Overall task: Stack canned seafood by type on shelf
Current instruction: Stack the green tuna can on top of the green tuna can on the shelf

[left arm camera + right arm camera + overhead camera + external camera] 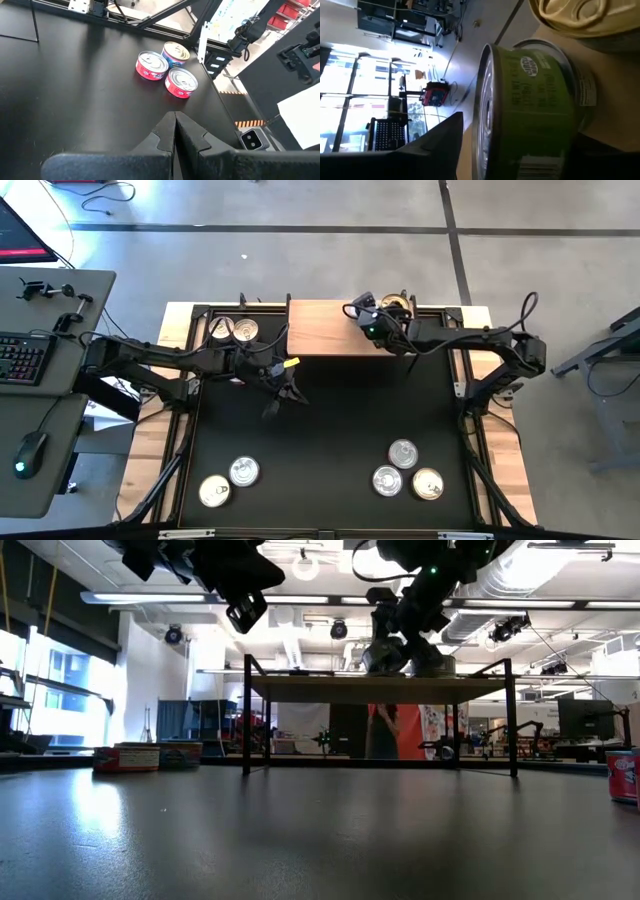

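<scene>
A green-labelled can (540, 110) sits on the wooden shelf (320, 328) near its right back corner, beside a gold-lidded tin (397, 304). The right gripper (366, 320) is at this can, its dark fingers (427, 145) seemingly parted around it; whether they grip it I cannot tell. The left gripper (283, 395) hangs over the black table (320, 450) with fingers pressed together, empty. Other cans (404, 475) lie on the table's front.

green can (540, 110) cropped, gold lid (580, 15) cropped
</scene>
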Robot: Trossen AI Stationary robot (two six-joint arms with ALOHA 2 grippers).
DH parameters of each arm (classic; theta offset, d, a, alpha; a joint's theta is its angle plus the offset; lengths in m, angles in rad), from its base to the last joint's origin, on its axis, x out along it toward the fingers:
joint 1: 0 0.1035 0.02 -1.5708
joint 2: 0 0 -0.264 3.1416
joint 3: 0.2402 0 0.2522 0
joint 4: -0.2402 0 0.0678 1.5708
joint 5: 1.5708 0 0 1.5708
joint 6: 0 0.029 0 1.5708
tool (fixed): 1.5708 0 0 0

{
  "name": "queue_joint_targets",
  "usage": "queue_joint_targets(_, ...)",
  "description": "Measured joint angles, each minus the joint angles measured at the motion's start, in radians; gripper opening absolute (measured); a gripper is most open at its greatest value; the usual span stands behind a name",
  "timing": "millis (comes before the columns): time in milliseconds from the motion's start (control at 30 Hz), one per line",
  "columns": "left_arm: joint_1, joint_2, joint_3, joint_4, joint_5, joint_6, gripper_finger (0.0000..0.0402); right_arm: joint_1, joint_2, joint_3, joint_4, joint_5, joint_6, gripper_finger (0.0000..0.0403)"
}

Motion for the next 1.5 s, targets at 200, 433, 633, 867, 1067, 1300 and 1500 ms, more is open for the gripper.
queue_joint_targets(200, 0.0, 0.0, 0.0, 0.0, 0.0, 0.0, 0.0, 0.001, 0.0, 0.0, 0.0, -0.067, 0.004, 0.0229)
queue_joint_targets(433, 0.0, 0.0, 0.0, 0.001, 0.0, 0.0, 0.0, -0.026, -0.008, 0.003, -0.047, -0.149, 0.069, 0.0206)
queue_joint_targets(633, 0.0, 0.0, 0.0, 0.001, 0.0, -0.001, 0.0, -0.043, -0.009, 0.056, -0.151, -0.178, 0.011, 0.0171)
queue_joint_targets(867, 0.0, 0.0, 0.0, 0.001, -0.001, 0.033, 0.0, -0.068, -0.008, 0.229, -0.47, -0.154, -0.055, 0.0156)
queue_joint_targets(1067, 0.0, 0.0, 0.0, 0.0, -0.001, 0.066, 0.0, -0.077, -0.008, 0.219, -0.41, -0.175, -0.083, 0.0156)
queue_joint_targets(1300, 0.001, 0.0, -0.001, 0.0, -0.001, 0.068, 0.0, -0.065, 0.003, 0.203, -0.396, -0.173, -0.053, 0.0156)
queue_joint_targets(1500, 0.003, 0.0, -0.001, 0.0, -0.001, 0.068, 0.0, -0.054, 0.006, 0.201, -0.391, -0.121, -0.057, 0.0156)
